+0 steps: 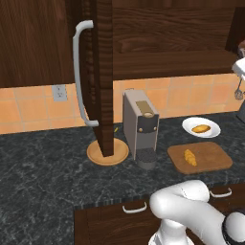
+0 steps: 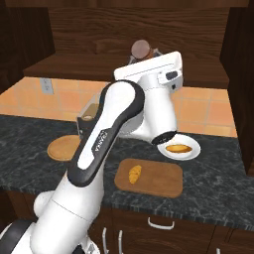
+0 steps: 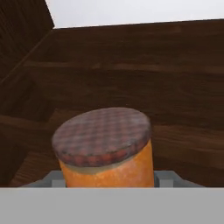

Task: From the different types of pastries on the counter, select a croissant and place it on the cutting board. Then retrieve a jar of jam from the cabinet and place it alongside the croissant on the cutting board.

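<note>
Already the croissant (image 1: 190, 156) lies on the cutting board (image 1: 210, 158) by the counter's front edge; the gripper (image 3: 107, 183) clasps the jar of jam (image 3: 107, 151) inside the cabinet (image 3: 131, 87); a low, loose grip may let it tip.

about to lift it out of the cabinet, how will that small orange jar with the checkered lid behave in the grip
The small orange cylindrical jar with the checkered lid looks rigid, so it probably won't deform. Its smooth round wall may slip or twist between the gripper fingers. Being squat and wide, it seems unlikely to tip when set on the brown wooden cutting board.
</note>
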